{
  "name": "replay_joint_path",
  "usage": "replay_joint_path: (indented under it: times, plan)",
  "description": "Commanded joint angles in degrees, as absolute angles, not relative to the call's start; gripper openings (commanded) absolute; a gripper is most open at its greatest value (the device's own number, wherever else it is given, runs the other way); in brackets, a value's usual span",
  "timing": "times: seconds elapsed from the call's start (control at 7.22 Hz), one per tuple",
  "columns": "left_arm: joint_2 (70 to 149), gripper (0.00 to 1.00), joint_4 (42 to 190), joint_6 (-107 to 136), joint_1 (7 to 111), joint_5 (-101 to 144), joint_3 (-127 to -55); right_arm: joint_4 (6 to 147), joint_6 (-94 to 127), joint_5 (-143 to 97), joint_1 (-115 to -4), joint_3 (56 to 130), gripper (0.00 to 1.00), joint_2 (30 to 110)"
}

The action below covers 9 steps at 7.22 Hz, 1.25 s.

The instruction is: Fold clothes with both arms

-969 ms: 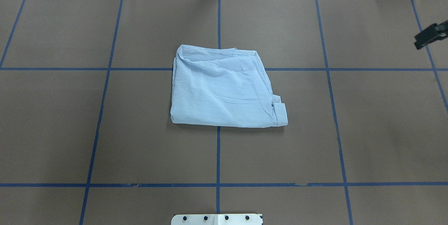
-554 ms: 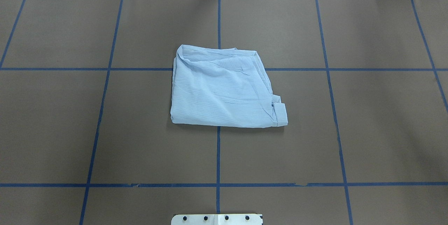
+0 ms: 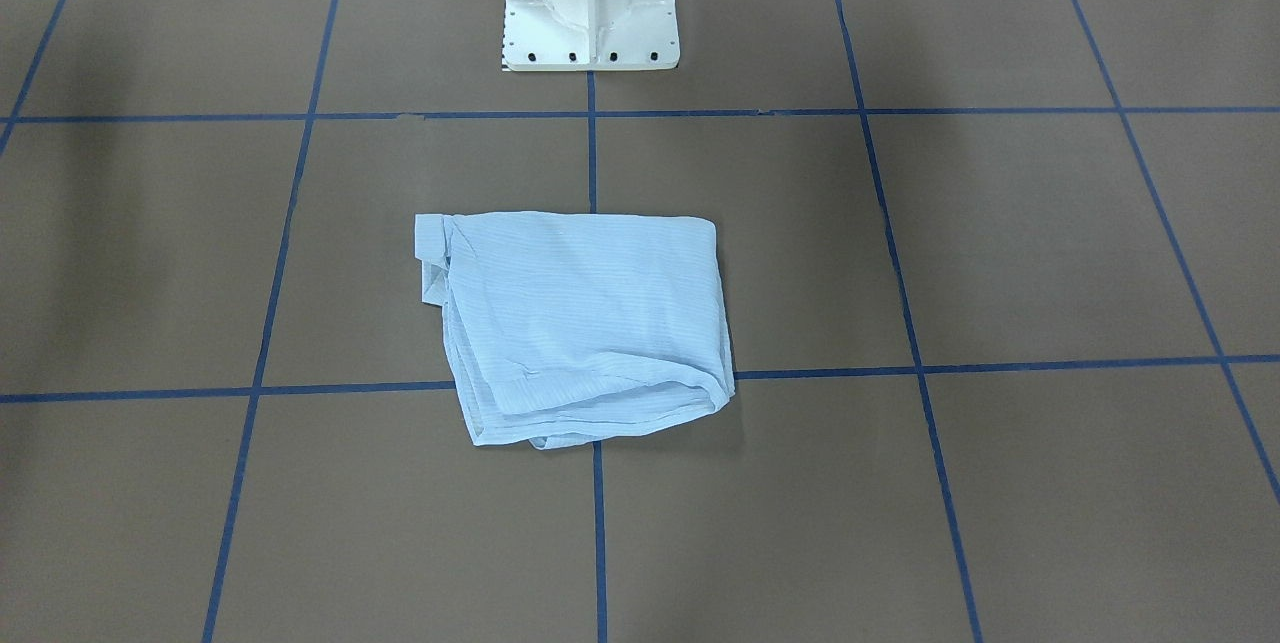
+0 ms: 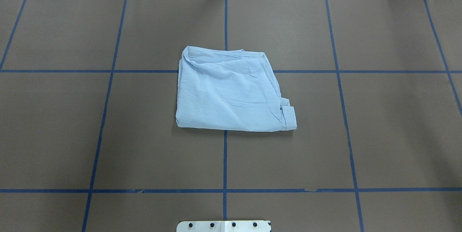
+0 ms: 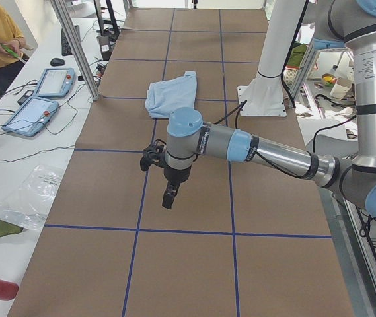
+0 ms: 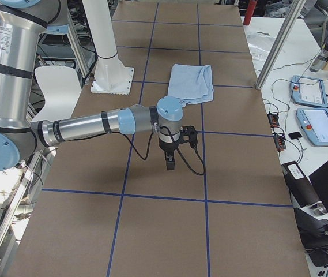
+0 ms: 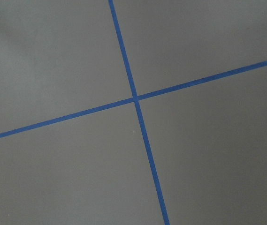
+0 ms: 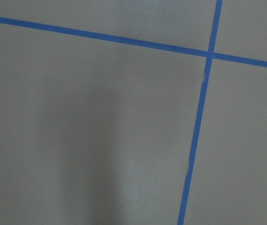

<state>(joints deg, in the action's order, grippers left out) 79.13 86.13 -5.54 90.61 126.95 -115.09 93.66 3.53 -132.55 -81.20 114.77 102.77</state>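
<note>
Find the shirt (image 4: 231,91) folded into a rough square at the middle of the tabletop (image 4: 361,134), astride the centre tape line (image 4: 225,160), a little wider across than deep. Cannot tell the state of the left claw (image 5: 168,198) or the right claw (image 6: 170,163), open or closed, from the side views alone; both hanging tip-down over bare tabletop toward opposite ends, well apart from the shirt. Would need a reach inward from either end toward the middle for any further fold, with neither arm plainly nearer.
</note>
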Motion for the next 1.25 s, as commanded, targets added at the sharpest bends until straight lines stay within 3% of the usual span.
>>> replay_joint_path:
  times: [0.0,0.42,1.11]
  plan:
    - [76.49,1.00,86.65,-6.24,95.25,127.79,-114.00,93.60,3.43,-132.54,-81.65,114.26,1.00,103.45]
    - [72.51,1.00,87.36,-11.69,99.40,131.29,-113.29,93.69,4.13,-132.63,-83.13,113.39,1.00,103.71]
    - [73.12,1.00,88.86,-5.89,95.82,133.71,-111.45,93.78,4.22,-132.98,-83.41,112.15,1.00,105.11]
